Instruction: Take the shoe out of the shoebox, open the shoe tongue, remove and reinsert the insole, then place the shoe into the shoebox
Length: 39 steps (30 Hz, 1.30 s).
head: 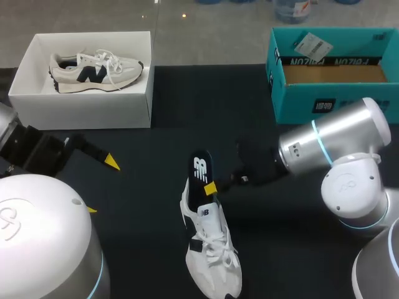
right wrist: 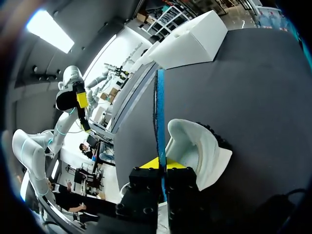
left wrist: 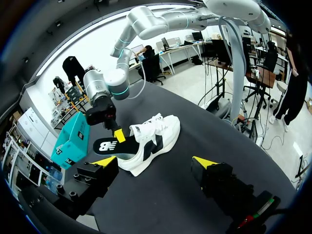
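A white sneaker lies on the black table, toe toward the front edge. Its black insole with a white logo sticks up out of the heel opening. My right gripper is shut on the insole's lower part, just above the shoe collar. In the right wrist view the insole stands edge-on between the yellow tips of that gripper, with the sneaker beside it. My left gripper hangs open to the left, well short of the sneaker and the insole. In the head view this gripper holds nothing.
A white shoebox at the back left holds a second sneaker with a dark logo. A teal box stands open at the back right. Black table lies bare between the boxes.
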{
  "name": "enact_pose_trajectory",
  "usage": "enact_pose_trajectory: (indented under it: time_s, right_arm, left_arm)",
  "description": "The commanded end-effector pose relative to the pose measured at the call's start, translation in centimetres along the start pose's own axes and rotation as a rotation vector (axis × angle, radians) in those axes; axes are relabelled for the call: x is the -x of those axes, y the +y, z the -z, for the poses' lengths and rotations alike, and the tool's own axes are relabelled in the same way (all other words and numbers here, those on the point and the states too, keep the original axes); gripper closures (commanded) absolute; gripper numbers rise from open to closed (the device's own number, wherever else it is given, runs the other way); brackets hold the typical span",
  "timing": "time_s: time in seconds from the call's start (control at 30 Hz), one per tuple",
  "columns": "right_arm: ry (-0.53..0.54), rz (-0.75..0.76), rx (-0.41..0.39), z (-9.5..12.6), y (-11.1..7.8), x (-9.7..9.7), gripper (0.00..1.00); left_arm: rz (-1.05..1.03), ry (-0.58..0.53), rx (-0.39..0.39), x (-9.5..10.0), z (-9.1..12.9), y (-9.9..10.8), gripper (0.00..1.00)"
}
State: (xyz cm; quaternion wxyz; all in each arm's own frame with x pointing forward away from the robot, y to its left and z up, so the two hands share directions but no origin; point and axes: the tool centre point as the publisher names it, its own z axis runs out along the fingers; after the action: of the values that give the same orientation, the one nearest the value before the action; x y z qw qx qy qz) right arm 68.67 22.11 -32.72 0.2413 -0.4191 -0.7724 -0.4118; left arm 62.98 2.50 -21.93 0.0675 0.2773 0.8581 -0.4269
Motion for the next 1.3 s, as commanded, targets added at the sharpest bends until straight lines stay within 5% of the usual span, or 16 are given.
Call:
enact_pose_trajectory:
  time_s: [0.03, 0.43, 0.47, 0.53, 0.6, 0.9, 0.93, 1.0, 1.3]
  right_arm:
    - [-0.001, -0.014, 0.007, -0.7, -1.1, -0.3, 1.00]
    - [-0.006, -0.047, -0.004, -0.6, -1.8, -0.1, 1.00]
    - [-0.009, -0.043, -0.004, -0.5, -1.6, -0.1, 0.80]
    - [-0.015, -0.031, -0.006, -0.3, -1.1, -0.1, 0.63]
    - [-0.020, -0.021, -0.003, -0.1, -0.6, -0.1, 0.59]
    - [-0.032, 0.006, -0.015, 0.5, 1.1, 0.7, 0.68]
    - [-0.033, 0.009, -0.017, 0.5, 1.2, 0.7, 0.73]
    - [-0.035, 0.013, -0.018, 0.6, 1.3, 0.8, 1.00]
    - [-0.048, 0.008, -0.022, 0.6, 1.0, 0.4, 1.00]
  left_arm:
    - [0.001, 0.002, 0.003, 0.0, 0.0, 0.0, 0.00]
    - [0.001, 0.002, 0.003, 0.0, 0.0, 0.0, 0.00]
    - [0.001, 0.002, 0.003, 0.0, 0.0, 0.0, 0.00]
    - [0.001, 0.002, 0.003, 0.0, 0.0, 0.0, 0.00]
    - [0.001, 0.002, 0.003, 0.0, 0.0, 0.0, 0.00]
    - [0.001, 0.002, 0.003, 0.0, 0.0, 0.0, 0.00]
    - [0.001, 0.002, 0.003, 0.0, 0.0, 0.0, 0.00]
    - [0.001, 0.002, 0.003, 0.0, 0.0, 0.0, 0.00]
    - [0.001, 0.002, 0.003, 0.0, 0.0, 0.0, 0.00]
